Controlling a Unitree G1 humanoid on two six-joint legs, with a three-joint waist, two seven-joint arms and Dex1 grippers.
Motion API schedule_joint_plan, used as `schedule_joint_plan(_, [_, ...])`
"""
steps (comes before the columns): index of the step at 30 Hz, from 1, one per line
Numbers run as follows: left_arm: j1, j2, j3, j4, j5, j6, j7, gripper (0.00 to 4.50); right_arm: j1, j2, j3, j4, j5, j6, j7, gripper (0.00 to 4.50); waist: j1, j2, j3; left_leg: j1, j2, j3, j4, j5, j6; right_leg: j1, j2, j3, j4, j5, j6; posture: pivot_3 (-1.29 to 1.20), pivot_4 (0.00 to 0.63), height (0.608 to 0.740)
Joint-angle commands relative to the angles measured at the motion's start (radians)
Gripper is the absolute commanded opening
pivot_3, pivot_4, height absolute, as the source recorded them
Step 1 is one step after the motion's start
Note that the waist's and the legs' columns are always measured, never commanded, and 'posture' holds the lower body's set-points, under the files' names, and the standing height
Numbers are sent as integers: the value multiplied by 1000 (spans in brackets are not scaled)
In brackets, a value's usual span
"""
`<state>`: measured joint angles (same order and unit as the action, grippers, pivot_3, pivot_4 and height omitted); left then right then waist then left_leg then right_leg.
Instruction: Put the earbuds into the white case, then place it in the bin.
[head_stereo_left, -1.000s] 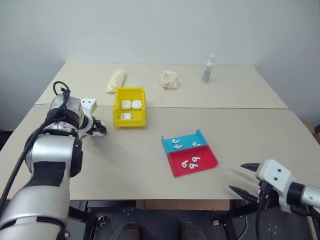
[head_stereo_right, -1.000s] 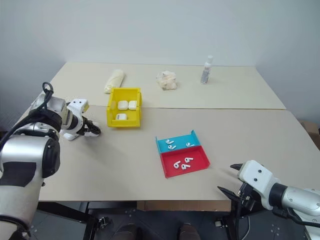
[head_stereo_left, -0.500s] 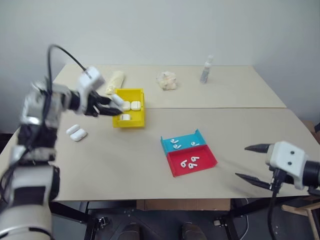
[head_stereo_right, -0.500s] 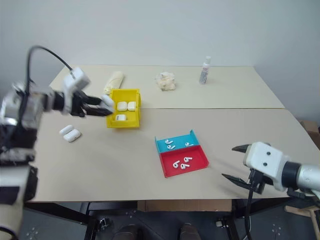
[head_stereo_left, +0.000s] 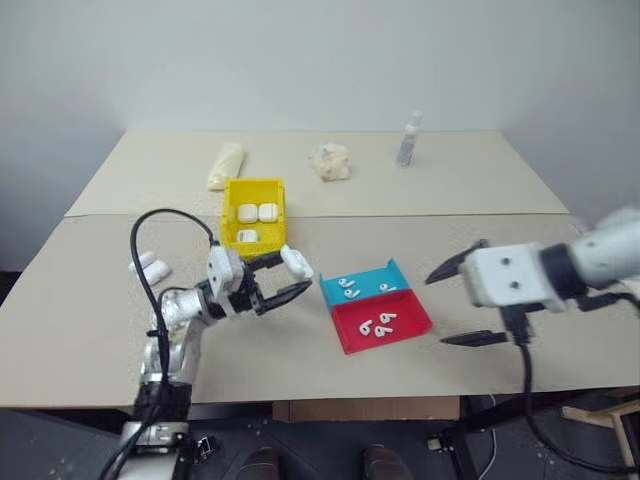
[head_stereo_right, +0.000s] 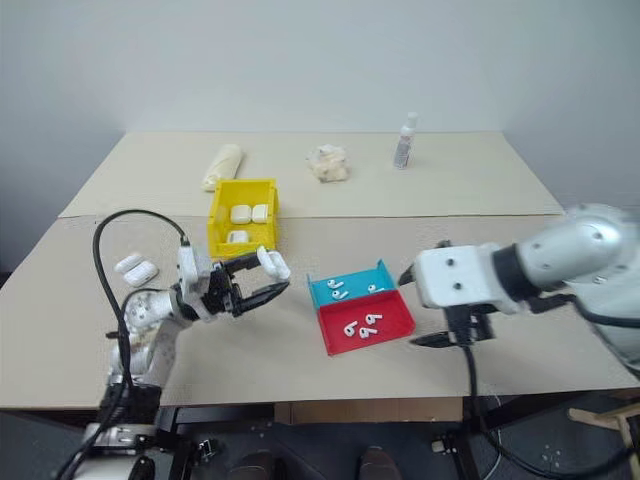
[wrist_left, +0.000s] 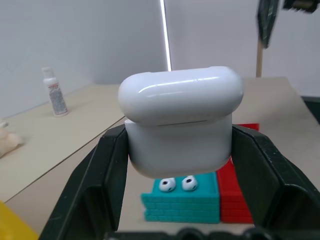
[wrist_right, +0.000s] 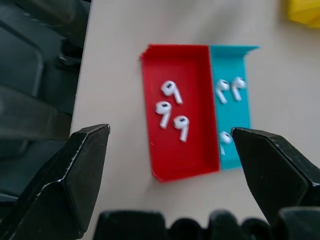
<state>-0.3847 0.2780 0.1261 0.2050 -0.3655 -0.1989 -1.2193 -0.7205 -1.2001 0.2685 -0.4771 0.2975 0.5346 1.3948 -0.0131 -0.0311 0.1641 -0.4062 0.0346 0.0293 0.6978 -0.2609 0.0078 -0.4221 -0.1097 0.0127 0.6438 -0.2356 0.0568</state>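
At the far left of the matte beige table (head_stereo_left: 480, 180) we see two small glossy white rounded cases (head_stereo_left: 148, 267) lying side by side. Just to their right our left gripper (head_stereo_left: 290, 278) reaches out level from a bent arm, pointing toward the tray; its black fingers (wrist_left: 102, 175) pinch the white case (wrist_left: 180, 122), which hangs above the table, clear of it. From the left wrist view the case is a smooth, shiny rounded rectangle with its lid seam running across the body, the lid looking open, and a finger pressed to each of its two sides.

Behind the gripper stands the bin (head_stereo_left: 252, 213), bright yellow hard plastic with upright walls, and three more white cases lie inside it. Farther back on the table lie a pale yellow soft roll (head_stereo_left: 226, 164) and a crumpled cream lump (head_stereo_left: 331, 161).

Right of the held case sits the shallow tray (head_stereo_left: 378, 306), one half blue, one half red. The earbuds (wrist_right: 171, 106), tiny glossy white pieces with short stems, lie loose in both halves, three on the red and three on the blue.

A small clear bottle (head_stereo_left: 408, 140) stands upright at the back. Our right gripper (head_stereo_left: 458, 304) hovers just right of the tray, angled downward, its black fingers (wrist_right: 75, 170) spread wide and holding nothing.
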Motion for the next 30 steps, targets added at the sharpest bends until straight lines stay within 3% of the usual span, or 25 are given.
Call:
schedule_joint_plan(1, [15, 3, 2, 0, -38, -113, -32, 2801, -87, 50, 106, 26, -87, 46, 41, 4327, 0, 0, 0, 0, 0, 0, 0, 0, 0, 0, 0, 0, 0, 0, 0, 0, 150, 740])
schedule_joint_plan(6, [70, 9, -19, 16, -39, -207, -53, 2801, -145, 146, 221, 44, -186, 86, 36, 2936, 3, 0, 0, 0, 0, 0, 0, 0, 0, 0, 0, 0, 0, 0, 0, 0, 150, 740])
schedule_joint_plan(18, [125, 21, -65, -43, 6, -240, 72, 2801, -140, 248, 334, 66, -343, 90, 18, 2936, 1, 1, 0, 0, 0, 0, 0, 0, 0, 0, 0, -1, 0, 0, 0, 0, 150, 740])
schedule_joint_plan(22, [152, 35, -87, -91, 19, -197, 119, 2801, -140, 290, 355, 121, -389, 65, 6, 2081, -1, 1, 0, 1, 0, 0, 0, 0, 0, 1, 0, -1, 1, 0, 0, 0, 150, 740])
schedule_joint_plan(30, [163, 47, -109, -136, 23, -178, 187, 2801, -136, 349, 379, 209, -472, 5, -11, 2081, 0, 1, 0, 1, 0, 0, -1, 0, 0, 1, 0, -1, 0, 0, 0, 0, 150, 740])
